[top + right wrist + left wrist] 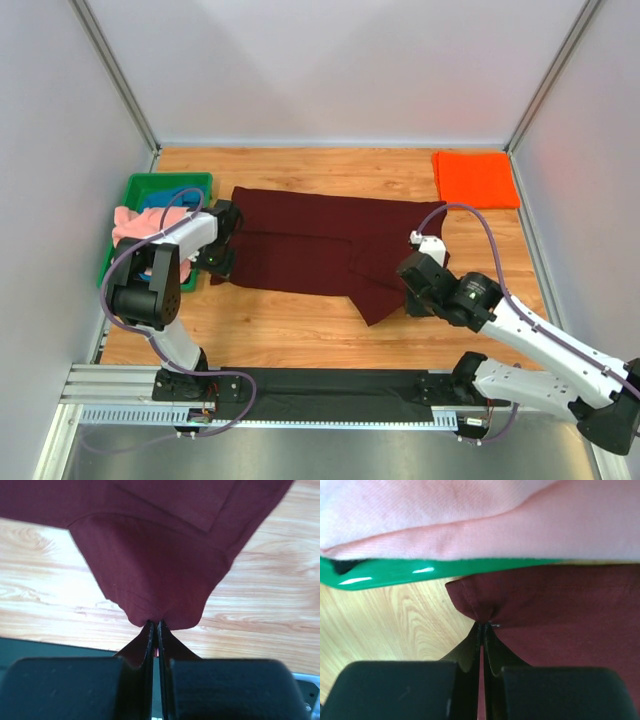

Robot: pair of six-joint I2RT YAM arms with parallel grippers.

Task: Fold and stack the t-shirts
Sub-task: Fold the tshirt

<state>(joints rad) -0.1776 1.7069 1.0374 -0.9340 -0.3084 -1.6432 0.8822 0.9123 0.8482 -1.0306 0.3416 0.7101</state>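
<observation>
Two pinches on, both arms on the maroon shirt (310,240), which lies spread across the mid table (300,330), partly folded by the look of the overlapping panels. Left pincer (482,626) is clamped tight, no gap btwn the jaws, with the shirt's left edge bunched at the tips, right next to the green tray (385,572). Right pincer (155,623) is likewise fully closed, nipping the rounded hem corner that juts toward the near edge on the right side. So the cloth sits directly at and beyond both sets of tips, running away toward the far side. Step in hand, I'd say: the next fold of the maroon one, grips made, right corner already lifted, left still low. Next move prob. calls for raising the left corner to join the right, keeping the cloth taut, then carrying them over w/o dragging the pink shirt (135,222) draped on the tray rim. Orange shirt (476,178) sits folded at far right, well apart. A blue patch in the tray is possibly the blue shirt (165,198); too little shows to be sure.
</observation>
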